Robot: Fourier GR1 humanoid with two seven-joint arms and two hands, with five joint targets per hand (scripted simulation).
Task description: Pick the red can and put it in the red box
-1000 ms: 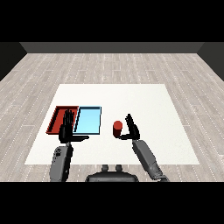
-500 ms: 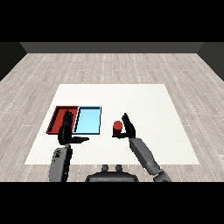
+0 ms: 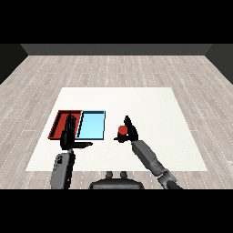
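Note:
The red can (image 3: 121, 131) stands upright on the white table, to the right of the light blue tray (image 3: 92, 124). My right hand (image 3: 131, 131) is pressed against the can's right side. Its fingers point up and are fairly straight, and the thumb reaches under the can's near side. The red tray (image 3: 58, 124) lies at the left, side by side with the blue one. My left hand (image 3: 68, 135) hovers open over the red tray's near edge, with its fingers straight and its thumb sticking out to the right.
The white table (image 3: 154, 109) stretches wide behind and to the right of the can. Grey wooden floor surrounds it. Both trays hold nothing.
My right hand has moved left and closed in on the red can, now touching its side. The can and the left hand have stayed where they were.

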